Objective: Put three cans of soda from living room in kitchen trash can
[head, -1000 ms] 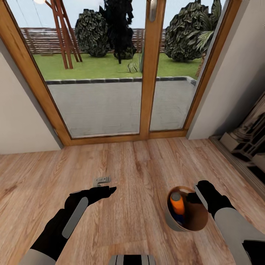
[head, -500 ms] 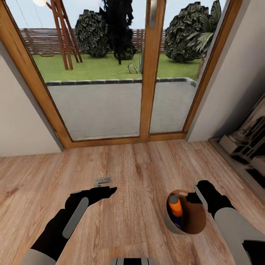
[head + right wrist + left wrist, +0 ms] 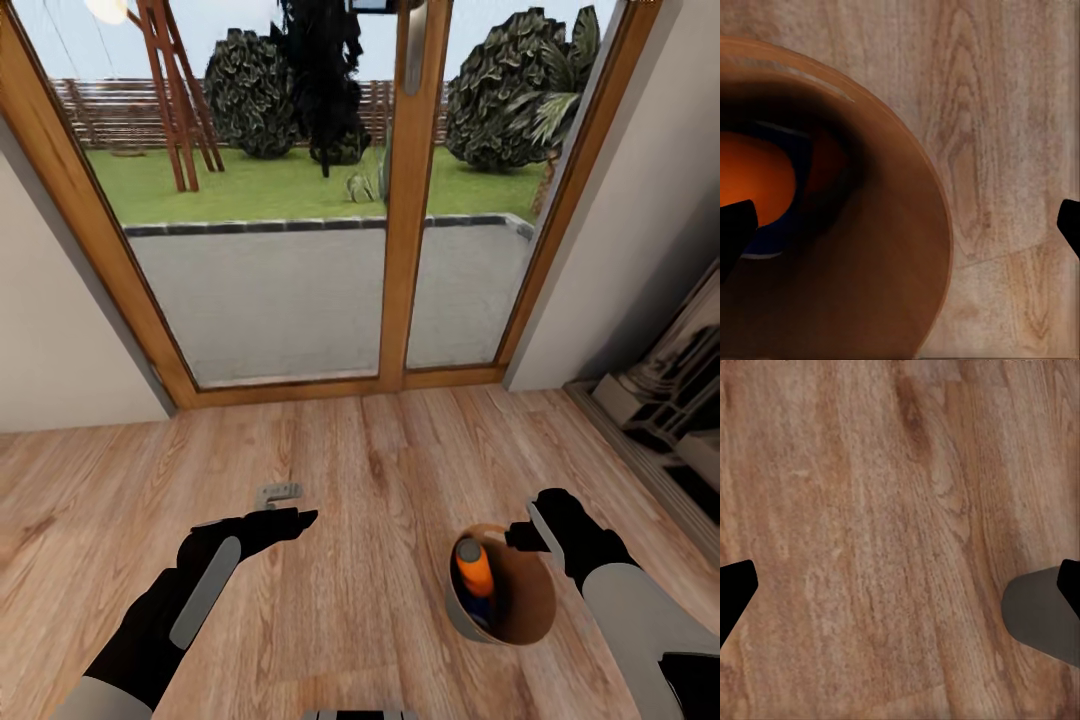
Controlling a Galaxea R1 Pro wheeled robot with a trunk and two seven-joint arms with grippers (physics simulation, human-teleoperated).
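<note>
Lower in view now, round coppery trash can [image 3: 525, 610] stands on floor under right gripper [image 3: 527, 537]; left gripper [image 3: 296, 518] closed.

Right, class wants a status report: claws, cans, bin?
Left claw empty. Right claw at bin rim. Orange can and blue can inside bin. Glass door ahead.
</note>
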